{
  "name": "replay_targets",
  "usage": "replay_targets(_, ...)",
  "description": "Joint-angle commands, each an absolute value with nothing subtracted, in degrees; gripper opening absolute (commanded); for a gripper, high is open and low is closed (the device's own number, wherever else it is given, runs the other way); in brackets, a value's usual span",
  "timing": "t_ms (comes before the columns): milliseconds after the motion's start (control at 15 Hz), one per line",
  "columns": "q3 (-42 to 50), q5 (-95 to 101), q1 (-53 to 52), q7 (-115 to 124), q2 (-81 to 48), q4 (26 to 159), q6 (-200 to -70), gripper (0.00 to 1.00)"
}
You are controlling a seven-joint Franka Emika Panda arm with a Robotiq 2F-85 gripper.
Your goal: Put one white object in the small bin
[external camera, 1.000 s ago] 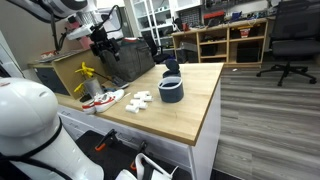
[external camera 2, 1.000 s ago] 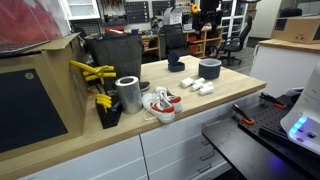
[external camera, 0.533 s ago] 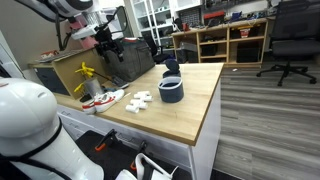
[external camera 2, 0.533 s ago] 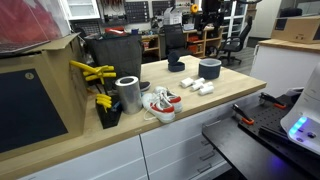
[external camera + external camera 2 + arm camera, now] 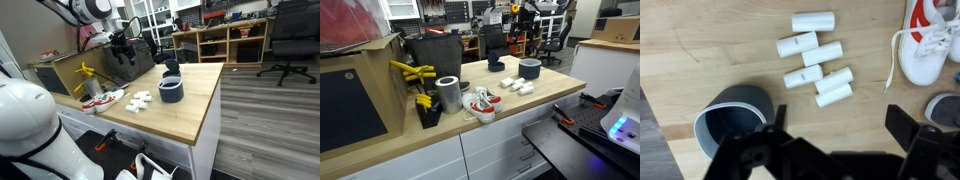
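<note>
Claw (image 5: 835, 150) hangs spread wide open, gripping nothing, above the wood-grain table (image 5: 700, 40). Six smooth white tubes (image 5: 822, 54) lie loosely clustered, just beside the round dark-grey bin (image 5: 708, 108). Laced sneaker (image 5: 928, 40) nearby.

Wood bench (image 5: 700, 40) — 6 white cyls (image 5: 823, 54), grey bin (image 5: 730, 100) nr them, sneakers (image 5: 928, 45) alongside.
</note>
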State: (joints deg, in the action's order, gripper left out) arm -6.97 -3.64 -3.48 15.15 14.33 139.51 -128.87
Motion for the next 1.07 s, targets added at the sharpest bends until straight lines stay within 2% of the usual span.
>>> replay_targets(0, -7.51, -3.26, -3.30, 19.30, 5.92, 131.94, -129.75, 1.00)
replay_targets(200, -6.16, -2.34, -3.43, 14.28, -0.51, 121.73, -124.09, 1.00)
replay_targets(267, -6.46, -3.04, -3.93, 16.56, 4.24, 129.72, -128.58, 1.00)
replay_targets(667, -6.34, -3.73, -4.20, 16.37, 1.82, 128.09, -128.43, 1.00)
replay_targets(1000, -6.41, -5.24, -4.57, 21.95, 1.39, 132.24, -133.74, 1.00)
